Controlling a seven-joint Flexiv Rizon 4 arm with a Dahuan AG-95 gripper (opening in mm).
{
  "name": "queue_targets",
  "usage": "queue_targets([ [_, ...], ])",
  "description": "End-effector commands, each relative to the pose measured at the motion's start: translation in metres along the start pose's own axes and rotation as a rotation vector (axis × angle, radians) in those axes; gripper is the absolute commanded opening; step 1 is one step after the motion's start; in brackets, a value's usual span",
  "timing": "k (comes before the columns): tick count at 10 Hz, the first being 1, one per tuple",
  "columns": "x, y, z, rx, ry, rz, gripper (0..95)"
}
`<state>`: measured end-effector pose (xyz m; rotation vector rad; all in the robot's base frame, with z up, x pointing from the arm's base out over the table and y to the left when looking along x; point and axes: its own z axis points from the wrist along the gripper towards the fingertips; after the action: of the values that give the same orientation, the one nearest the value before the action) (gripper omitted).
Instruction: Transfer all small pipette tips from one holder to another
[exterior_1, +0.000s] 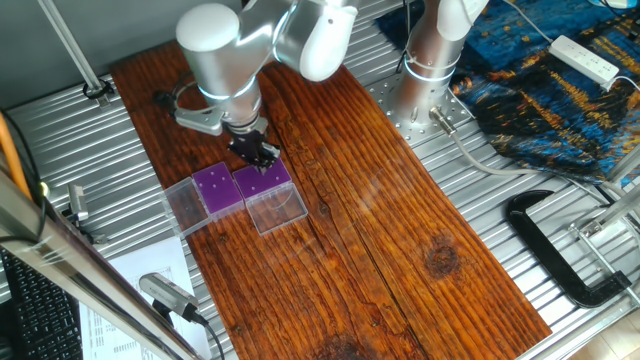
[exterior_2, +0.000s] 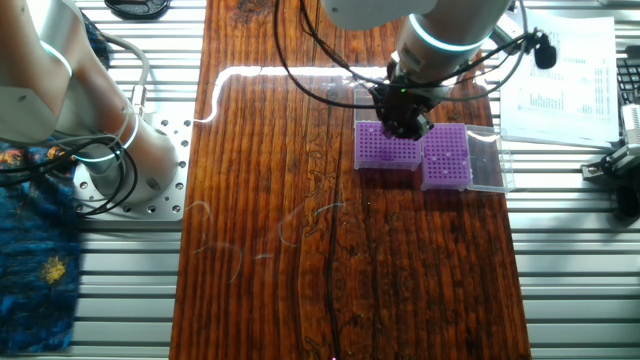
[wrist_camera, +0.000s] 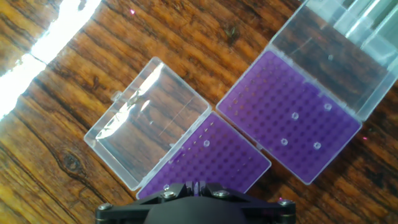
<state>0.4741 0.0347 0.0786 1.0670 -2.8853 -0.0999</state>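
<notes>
Two holders with purple perforated tops stand side by side, clear lids open. In the hand view the near holder (wrist_camera: 214, 158) carries two small pipette tips (wrist_camera: 207, 143) as pale dots. The far holder (wrist_camera: 289, 115) carries several tips (wrist_camera: 295, 116). My gripper (wrist_camera: 197, 185) hovers just above the near holder. Its fingers are nearly together, with a thin pale sliver between them that looks like a tip. In one fixed view the gripper (exterior_1: 263, 154) is over the right holder (exterior_1: 265, 181), beside the left holder (exterior_1: 218, 188). In the other fixed view the gripper (exterior_2: 404, 124) is over the left holder (exterior_2: 388, 150).
The holders sit on a dark wooden board (exterior_1: 380, 230) on a ribbed metal table. The open lids (wrist_camera: 149, 121) (wrist_camera: 345, 50) lie flat beside each holder. A second arm's base (exterior_1: 425, 70) stands at the back. A black clamp (exterior_1: 560, 250) and papers lie off the board.
</notes>
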Motion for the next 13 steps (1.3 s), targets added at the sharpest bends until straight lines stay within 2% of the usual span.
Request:
queue_targets([
  [1, 0.004, 0.003, 0.001, -0.002, -0.004, 0.002, 0.0],
  [4, 0.009, 0.008, 0.004, -0.015, -0.015, 0.012, 0.0],
  [6, 0.008, 0.010, 0.005, -0.015, -0.017, 0.019, 0.0],
  [8, 0.003, 0.013, 0.007, -0.010, -0.016, 0.030, 0.0],
  [13, 0.003, 0.014, 0.004, 0.003, -0.010, 0.028, 0.0],
])
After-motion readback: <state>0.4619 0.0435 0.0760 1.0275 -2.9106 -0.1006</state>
